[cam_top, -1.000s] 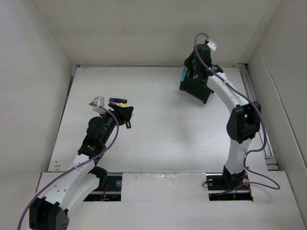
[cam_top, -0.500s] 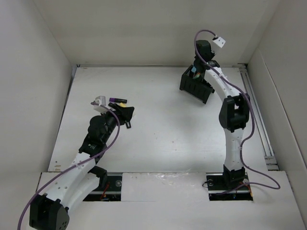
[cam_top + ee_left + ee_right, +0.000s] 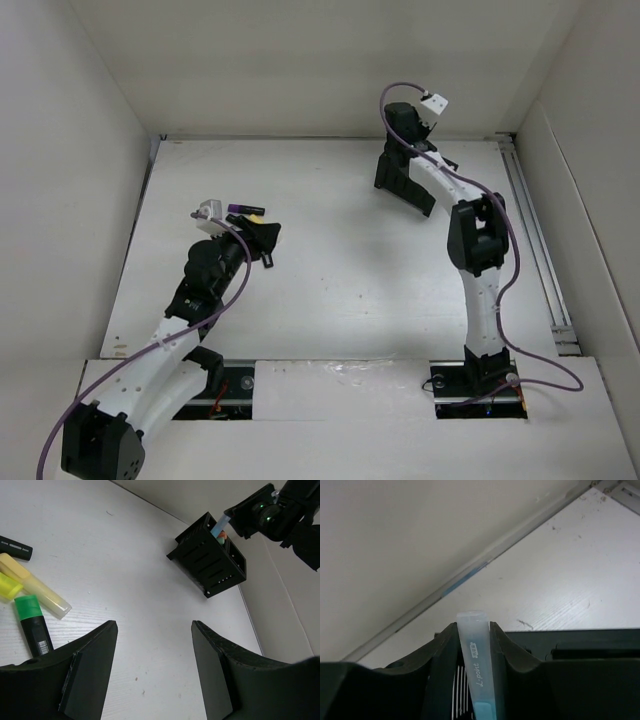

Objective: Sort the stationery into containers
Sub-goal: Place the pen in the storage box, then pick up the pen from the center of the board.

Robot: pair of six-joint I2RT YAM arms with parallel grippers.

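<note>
Now look at your right claw (image 3: 474,635): its two fingers are shut tight on a pale blue pen (image 3: 476,670), one finger on each side. It holds the pen at the top of the black box (image 3: 205,562), which stands at the far side of the table (image 3: 125,580). Your left claw (image 3: 152,630) is wide open and holds nothing. It hangs over the table, just beside a green-capped marker (image 3: 32,625), a pale yellow highlighter (image 3: 42,595) and a black pen (image 3: 12,545), all lying flat.
</note>
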